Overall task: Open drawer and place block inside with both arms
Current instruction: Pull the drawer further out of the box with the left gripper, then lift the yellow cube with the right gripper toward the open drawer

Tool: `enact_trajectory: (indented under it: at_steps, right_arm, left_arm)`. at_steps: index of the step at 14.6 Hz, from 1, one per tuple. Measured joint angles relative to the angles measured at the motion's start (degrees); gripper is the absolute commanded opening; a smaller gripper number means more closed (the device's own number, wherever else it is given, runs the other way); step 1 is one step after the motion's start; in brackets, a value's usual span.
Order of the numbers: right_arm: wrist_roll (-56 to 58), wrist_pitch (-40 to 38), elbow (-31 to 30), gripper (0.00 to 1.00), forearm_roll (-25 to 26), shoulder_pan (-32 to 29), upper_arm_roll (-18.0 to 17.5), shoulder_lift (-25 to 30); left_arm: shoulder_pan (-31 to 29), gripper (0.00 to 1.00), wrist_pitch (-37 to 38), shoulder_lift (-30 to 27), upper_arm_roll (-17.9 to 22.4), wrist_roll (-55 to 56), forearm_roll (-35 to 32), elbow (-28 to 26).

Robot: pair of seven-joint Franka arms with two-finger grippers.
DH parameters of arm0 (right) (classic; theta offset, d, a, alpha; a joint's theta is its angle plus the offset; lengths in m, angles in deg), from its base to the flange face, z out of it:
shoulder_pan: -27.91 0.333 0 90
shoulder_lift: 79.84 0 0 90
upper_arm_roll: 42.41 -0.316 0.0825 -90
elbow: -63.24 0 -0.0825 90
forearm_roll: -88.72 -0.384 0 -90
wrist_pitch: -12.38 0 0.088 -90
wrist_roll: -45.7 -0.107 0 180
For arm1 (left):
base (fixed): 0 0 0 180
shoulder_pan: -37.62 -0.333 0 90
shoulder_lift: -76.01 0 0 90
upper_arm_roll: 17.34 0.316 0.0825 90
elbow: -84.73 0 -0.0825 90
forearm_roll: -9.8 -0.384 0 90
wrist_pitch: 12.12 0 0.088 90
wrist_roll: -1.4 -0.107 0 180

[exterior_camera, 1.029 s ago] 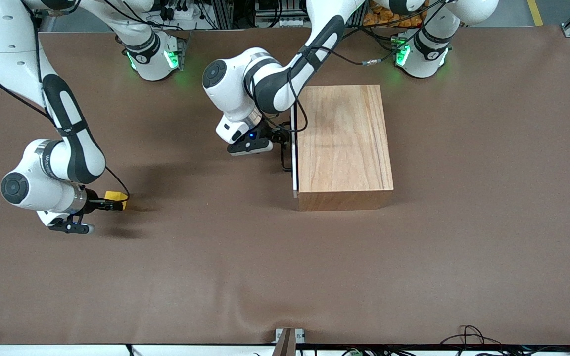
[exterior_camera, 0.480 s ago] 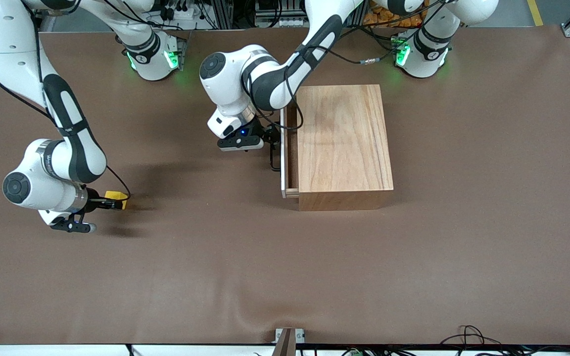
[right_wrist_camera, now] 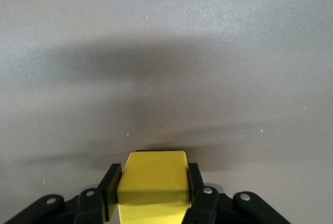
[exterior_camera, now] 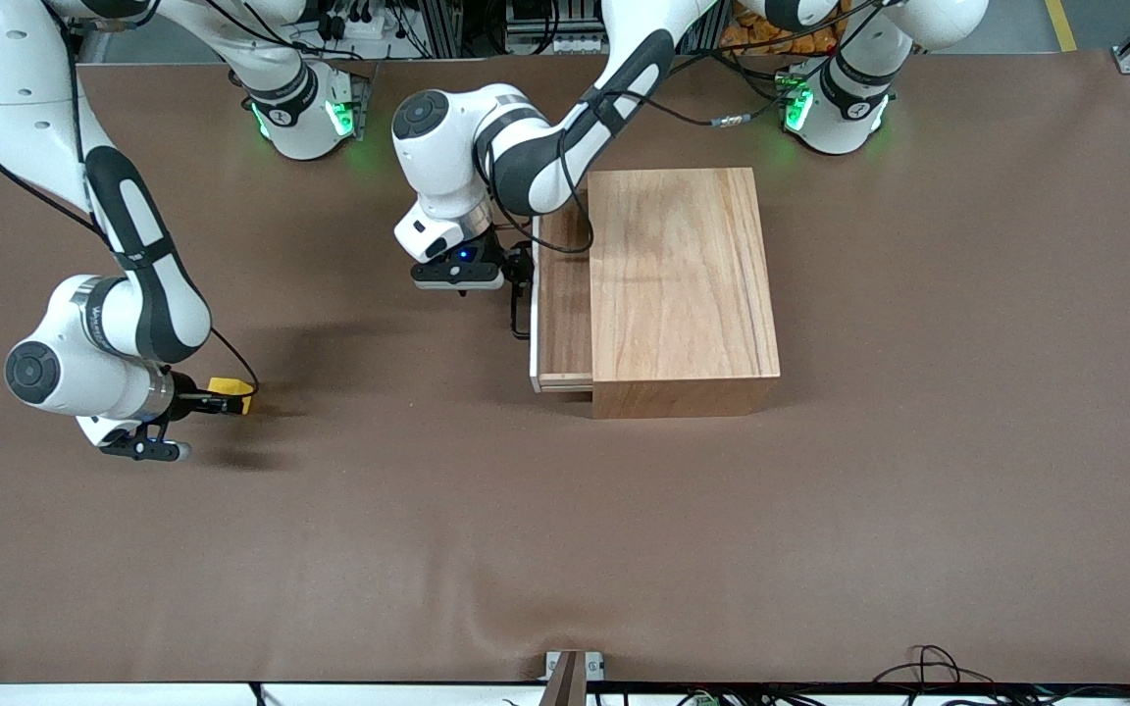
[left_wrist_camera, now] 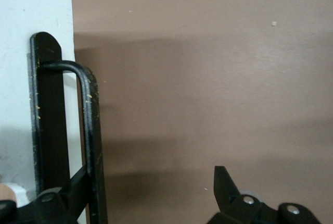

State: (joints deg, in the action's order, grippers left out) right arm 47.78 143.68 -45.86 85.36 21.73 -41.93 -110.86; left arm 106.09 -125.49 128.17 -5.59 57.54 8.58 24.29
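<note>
The light wood box (exterior_camera: 683,284) stands mid-table. Its drawer (exterior_camera: 565,304) is slid partly out toward the right arm's end, and its inside shows nothing in it. My left gripper (exterior_camera: 523,272) is at the black wire handle (exterior_camera: 514,306). In the left wrist view, the handle (left_wrist_camera: 89,130) runs along the white drawer front (left_wrist_camera: 26,52). My left gripper (left_wrist_camera: 143,195) is open, jaws wide apart, with one finger (left_wrist_camera: 57,200) hooked at the handle bar. My right gripper (exterior_camera: 217,402) is shut on the yellow block (exterior_camera: 231,389) just above the table. The block (right_wrist_camera: 152,182) sits between the pads.
The brown mat (exterior_camera: 565,529) covers the whole table. A small metal bracket (exterior_camera: 573,672) and loose cables (exterior_camera: 928,667) lie at the table edge nearest the front camera. Both arm bases glow green at the table's farthest edge.
The drawer went from closed to partly open, sliding toward the right arm's end. My left gripper moved with the handle. My right gripper stayed in place with the block.
</note>
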Motion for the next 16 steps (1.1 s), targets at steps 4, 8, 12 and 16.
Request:
enact_trajectory:
  at_steps: [4,8,12,16]
  right_arm:
    - [0.00,-0.58,-0.02,0.25,0.00,-0.04,0.01,0.86]
    - [-0.34,-5.57,0.70,0.24,0.00,-0.32,0.25,4.20]
    - [-0.37,-15.51,1.75,0.24,-0.03,-1.02,0.49,11.36]
    - [-0.39,-24.34,2.17,0.25,-2.43,-1.02,0.37,16.56]
  left_arm:
    - [-0.01,1.00,-0.43,0.01,-0.56,-0.06,-0.01,0.03]
    - [-0.04,1.00,-3.30,0.01,-1.60,-0.17,-0.01,0.35]
    - [-0.02,1.00,-6.97,0.02,-2.43,-0.15,1.66,0.49]
    - [-0.34,1.00,-10.98,0.02,-2.41,0.01,3.92,0.62]
